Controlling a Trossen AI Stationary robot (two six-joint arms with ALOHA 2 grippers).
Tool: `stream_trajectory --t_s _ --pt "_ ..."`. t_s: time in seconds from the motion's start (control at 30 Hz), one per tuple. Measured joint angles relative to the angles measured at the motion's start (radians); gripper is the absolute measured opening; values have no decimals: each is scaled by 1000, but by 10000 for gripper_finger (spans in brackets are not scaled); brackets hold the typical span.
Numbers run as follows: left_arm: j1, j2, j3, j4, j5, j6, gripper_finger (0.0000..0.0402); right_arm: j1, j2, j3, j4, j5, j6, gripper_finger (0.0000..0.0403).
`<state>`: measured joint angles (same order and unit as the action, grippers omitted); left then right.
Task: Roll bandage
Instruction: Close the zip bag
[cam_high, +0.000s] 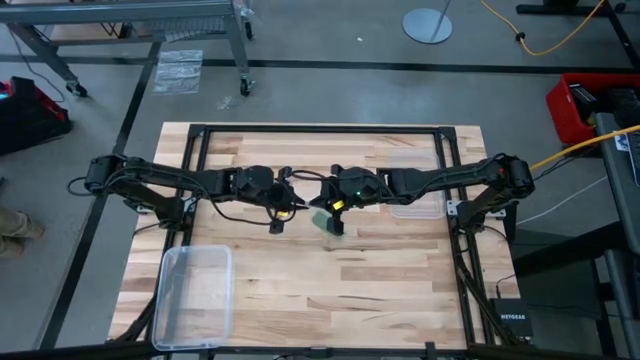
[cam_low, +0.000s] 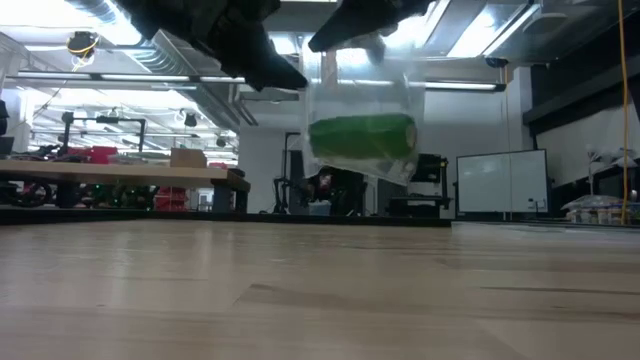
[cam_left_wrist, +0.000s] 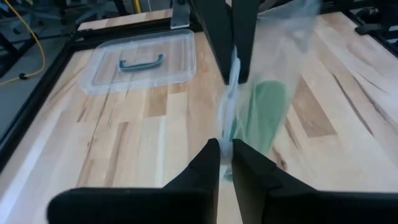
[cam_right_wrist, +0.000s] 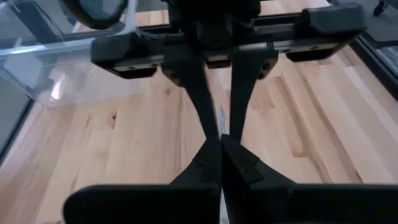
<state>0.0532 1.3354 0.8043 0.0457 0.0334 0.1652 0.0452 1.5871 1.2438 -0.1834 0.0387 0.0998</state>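
Green bandage roll (cam_low: 363, 137) sits inside a clear plastic bag (cam_low: 362, 100) that we see hanging above the wooden table (cam_high: 380, 280), off the surface, near the table's middle and a bit toward the far edge. In the high view the bag (cam_high: 325, 219) shows as a small green patch between the two arms. Right gripper (cam_right_wrist: 221, 140) is clenched on the bag's top edge; its wrist view shows the fingers pressed together on a thin clear film. Left gripper (cam_left_wrist: 224, 149) is also closed down on the bag film, fingers nearly touching, with the green roll (cam_left_wrist: 260, 118) just beyond them inside the plastic. In the left wrist view the right arm's fingers come in from the opposite side and meet the same fold. Both grippers meet tip to tip at the bag. A clear plastic box (cam_high: 194, 293) sits at the near left corner. Its clear lid (cam_high: 418, 207), with a handle, lies under the right arm toward the right edge.
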Motion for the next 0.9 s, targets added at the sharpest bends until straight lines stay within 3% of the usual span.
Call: stream_trajectory --t_s 0.13,0.9 --pt "0 0 0 7 2 20 7 0 0 0 8 -6 0 0" --pt "0 -3 5 -17 7 14 26 0 -86 -5 69 109 -9 0"
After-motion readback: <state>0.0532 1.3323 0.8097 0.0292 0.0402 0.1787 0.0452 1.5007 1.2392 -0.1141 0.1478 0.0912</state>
